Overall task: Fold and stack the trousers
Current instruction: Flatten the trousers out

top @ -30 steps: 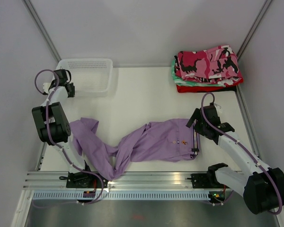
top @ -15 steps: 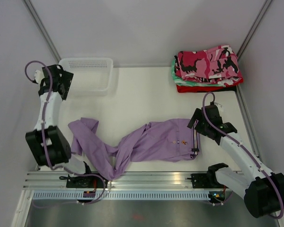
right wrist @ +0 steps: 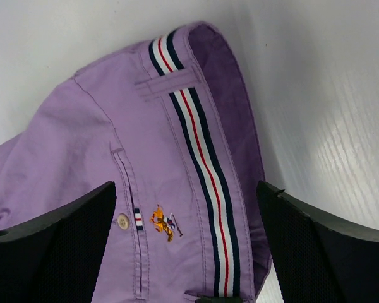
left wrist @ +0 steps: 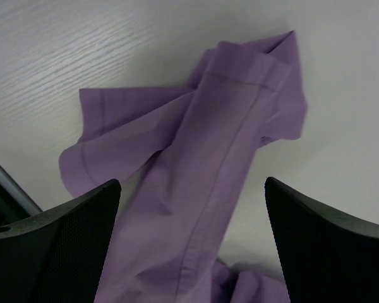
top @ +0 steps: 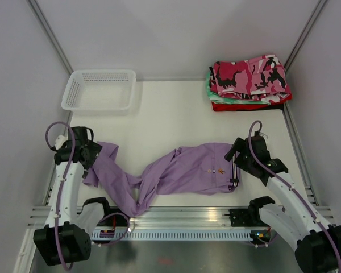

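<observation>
Lilac trousers (top: 187, 170) lie twisted at 6 o'clock. Left gripper (left wrist: 191, 183) is wide over the cuff (left wrist: 240, 69) at 8. Right gripper (right wrist: 186, 186) is wide over the waistband (right wrist: 202, 158) at 4. Camo trousers (top: 250, 77) sit folded at 1.

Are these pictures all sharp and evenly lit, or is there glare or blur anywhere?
Top view: soft even light, sharp, a faint shadow by the basket. Left wrist view: the lilac trousers are dim and slightly blurred, the dark fingers at the bottom corners look sharp. Right wrist view: bright sheen on the table right of the striped waistband.
</observation>
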Robot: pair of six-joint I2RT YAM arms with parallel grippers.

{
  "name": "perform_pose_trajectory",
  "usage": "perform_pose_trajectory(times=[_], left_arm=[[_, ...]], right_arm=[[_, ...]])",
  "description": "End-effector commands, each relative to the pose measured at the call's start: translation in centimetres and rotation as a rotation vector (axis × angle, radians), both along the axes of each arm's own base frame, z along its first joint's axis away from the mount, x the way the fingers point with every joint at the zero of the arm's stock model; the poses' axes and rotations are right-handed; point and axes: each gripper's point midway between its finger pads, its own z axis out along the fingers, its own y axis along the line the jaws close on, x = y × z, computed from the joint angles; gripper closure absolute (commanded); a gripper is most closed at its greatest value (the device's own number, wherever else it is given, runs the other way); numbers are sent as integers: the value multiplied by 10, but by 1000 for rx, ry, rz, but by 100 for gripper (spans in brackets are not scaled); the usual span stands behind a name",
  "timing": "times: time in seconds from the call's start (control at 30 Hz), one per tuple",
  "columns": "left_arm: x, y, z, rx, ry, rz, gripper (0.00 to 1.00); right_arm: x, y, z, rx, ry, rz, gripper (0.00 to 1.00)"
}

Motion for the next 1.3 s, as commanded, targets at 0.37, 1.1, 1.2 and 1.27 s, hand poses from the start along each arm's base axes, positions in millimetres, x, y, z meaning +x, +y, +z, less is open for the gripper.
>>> perform_pose_trajectory(times=[0.37, 1.1, 1.2, 1.27], left_arm=[[-7, -55, -64, -60, 177, -272, 48], [30, 57, 141, 288, -247, 185, 98], [23, 79, 145, 275, -249, 316, 98], [18, 91, 151, 285, -264, 372, 98]], right_arm=[[-19, 4, -16, 76, 26, -40, 11], [79, -38, 120, -169, -298, -67, 100], [96, -54, 129, -126, -309, -72, 100], [101, -76, 138, -112, -338, -114, 100]])
